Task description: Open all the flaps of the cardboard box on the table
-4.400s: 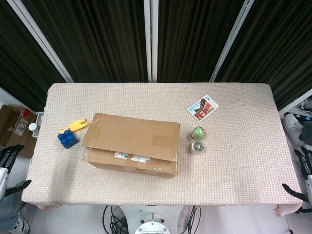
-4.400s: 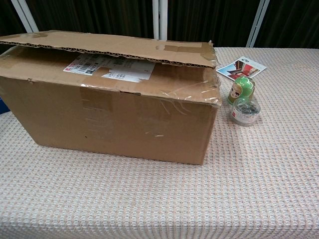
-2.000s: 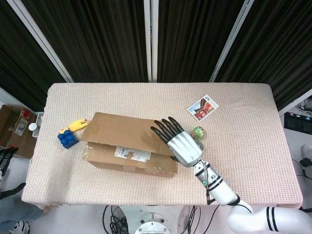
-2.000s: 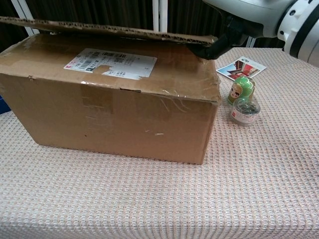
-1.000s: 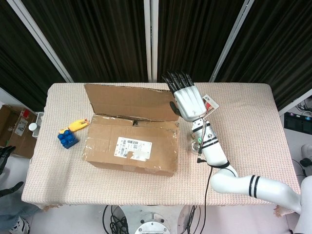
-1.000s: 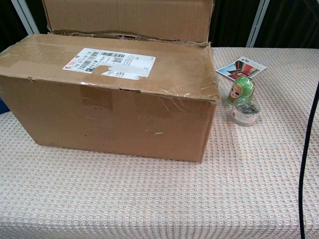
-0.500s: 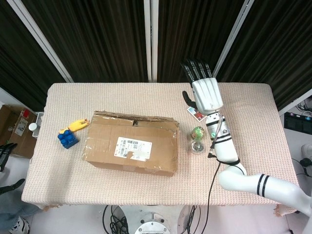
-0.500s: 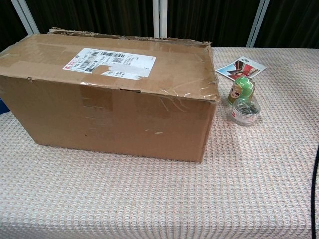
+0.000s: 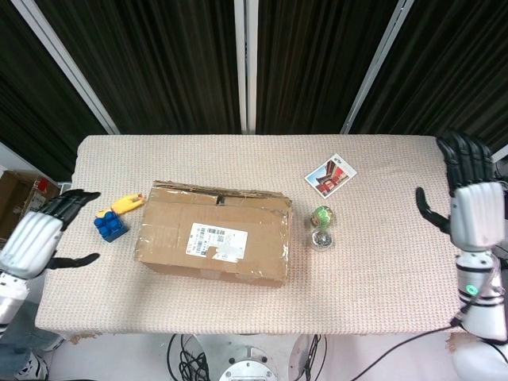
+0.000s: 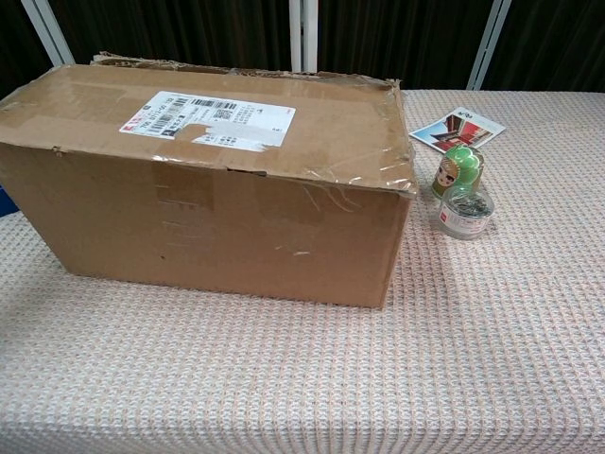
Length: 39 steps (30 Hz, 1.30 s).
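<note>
1. The box (image 9: 213, 243) sits left of centre on the woven beige tablecloth (image 9: 381, 270), labelled flap flat on top.
2. Black curtains (image 9: 159, 63) hang behind.
3. Left hand (image 9: 36, 238) and right hand (image 9: 472, 202) hover spread and empty at the table's ends.

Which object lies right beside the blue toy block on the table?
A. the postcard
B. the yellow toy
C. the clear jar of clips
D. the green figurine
B: in the head view the yellow toy lies against the blue toy block, left of the cardboard box, while the other three things are on the box's right.
</note>
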Motion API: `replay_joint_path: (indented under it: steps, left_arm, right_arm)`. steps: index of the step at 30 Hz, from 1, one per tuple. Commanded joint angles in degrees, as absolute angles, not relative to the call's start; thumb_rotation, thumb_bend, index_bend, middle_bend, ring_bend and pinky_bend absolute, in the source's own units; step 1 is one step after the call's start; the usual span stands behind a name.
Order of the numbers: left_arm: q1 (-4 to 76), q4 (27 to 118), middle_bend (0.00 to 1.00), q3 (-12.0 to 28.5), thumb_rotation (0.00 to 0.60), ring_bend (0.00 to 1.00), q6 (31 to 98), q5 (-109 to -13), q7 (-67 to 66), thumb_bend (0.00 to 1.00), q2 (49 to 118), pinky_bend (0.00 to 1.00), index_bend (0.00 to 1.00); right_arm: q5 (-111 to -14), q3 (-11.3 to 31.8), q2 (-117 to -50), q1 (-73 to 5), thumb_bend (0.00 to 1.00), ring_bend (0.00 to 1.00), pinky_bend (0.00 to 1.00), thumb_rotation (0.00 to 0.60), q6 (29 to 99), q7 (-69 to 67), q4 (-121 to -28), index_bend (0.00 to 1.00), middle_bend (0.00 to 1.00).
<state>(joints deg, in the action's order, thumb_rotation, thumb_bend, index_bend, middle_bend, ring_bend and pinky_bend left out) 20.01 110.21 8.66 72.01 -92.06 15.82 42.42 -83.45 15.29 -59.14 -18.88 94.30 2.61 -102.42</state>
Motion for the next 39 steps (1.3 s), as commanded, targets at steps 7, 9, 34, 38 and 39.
replay_joint_path:
  steps: [7, 9, 34, 38, 39]
  left_arm:
    - [42.47, 111.69, 0.22, 16.48, 0.526, 0.16, 44.99, -74.27, 9.7, 0.0, 50.47, 0.25, 0.2]
    - [45.71, 110.16, 0.22, 17.04, 0.444, 0.16, 41.17, -70.64, 9.34, 0.0, 52.56, 0.26, 0.21]
    - [56.42, 101.84, 0.27, 13.01, 0.087, 0.15, 31.54, -55.87, 4.51, 0.0, 59.76, 0.23, 0.24]
    - [56.46, 102.68, 0.35, 12.86, 0.086, 0.15, 31.52, -55.49, 4.81, 0.0, 59.06, 0.23, 0.23]
    - [56.31, 102.97, 0.37, 12.99, 0.086, 0.15, 31.79, -55.7, 5.07, 0.0, 58.91, 0.23, 0.23]
  right_arm:
    - [-93.44, 9.68, -53.37, -6.03, 0.32, 0.0, 0.0, 0.6, 109.55, -5.11, -101.38, 0.0, 0.0]
    - [-93.89, 8.95, -54.19, -4.25, 0.32, 0.0, 0.0, 0.6, 111.37, -6.49, -99.79, 0.0, 0.0]
    - [-91.97, 9.98, -57.9, 0.78, 0.32, 0.0, 0.0, 0.6, 112.9, -15.9, -91.7, 0.0, 0.0]
    - [-91.76, 10.5, -58.01, 0.67, 0.32, 0.0, 0.0, 0.6, 112.42, -15.88, -91.82, 0.0, 0.0]
    - [-91.62, 10.65, -58.03, 0.64, 0.32, 0.0, 0.0, 0.6, 112.21, -15.97, -91.85, 0.0, 0.0]
